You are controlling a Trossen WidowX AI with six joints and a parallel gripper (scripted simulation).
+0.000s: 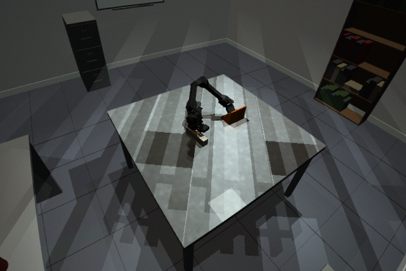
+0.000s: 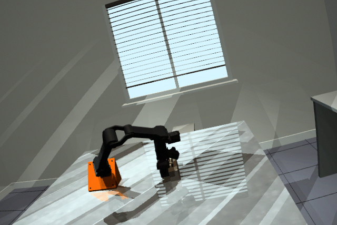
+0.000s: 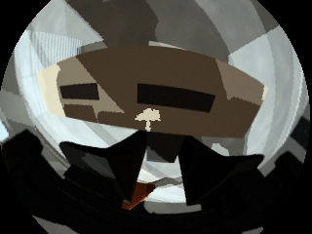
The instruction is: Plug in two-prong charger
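The beige power strip lies on the table under the gripper. It spans the upper middle of the wrist view, with two dark rectangular recesses in its face, a smaller one and a larger one. My gripper is shut on the charger, a small dark block between the fingertips at the strip's near edge in that view. The prongs are hidden, and I cannot tell whether they touch the strip or enter an outlet. The top and exterior views show the gripper small and dark against the strip.
The table carries shadows and light stripes. An orange mount holds the arm's base, and also shows low in the wrist view. A filing cabinet and a bookshelf stand away from the table.
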